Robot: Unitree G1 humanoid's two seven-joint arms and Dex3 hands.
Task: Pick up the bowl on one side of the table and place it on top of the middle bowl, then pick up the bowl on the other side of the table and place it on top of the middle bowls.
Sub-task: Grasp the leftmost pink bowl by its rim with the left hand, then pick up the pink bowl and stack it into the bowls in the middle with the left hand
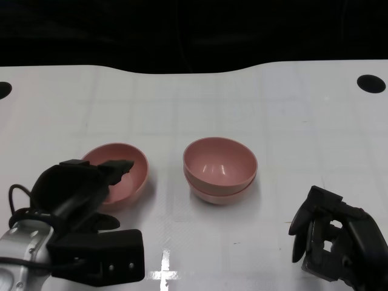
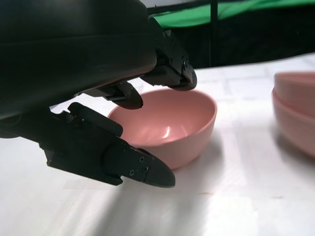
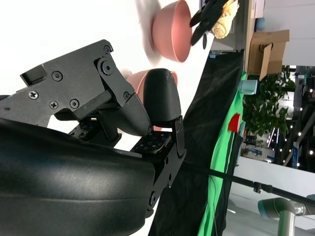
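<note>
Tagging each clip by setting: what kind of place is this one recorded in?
Probably a robot lab or recording studio, not a home. A bare white table holds only pink bowls, a green backdrop hangs on a stand beside it, and another robot arm shows beyond.

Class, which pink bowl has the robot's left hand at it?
The single pink bowl beside the left hand; the other two sit stacked in the middle.

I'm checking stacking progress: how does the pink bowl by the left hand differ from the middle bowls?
The left bowl sits alone; the middle bowls are two, nested. The left hand has fingers over the left bowl's rim; no hand is at the middle bowls, and the right hand is apart. All are pink and upright.
</note>
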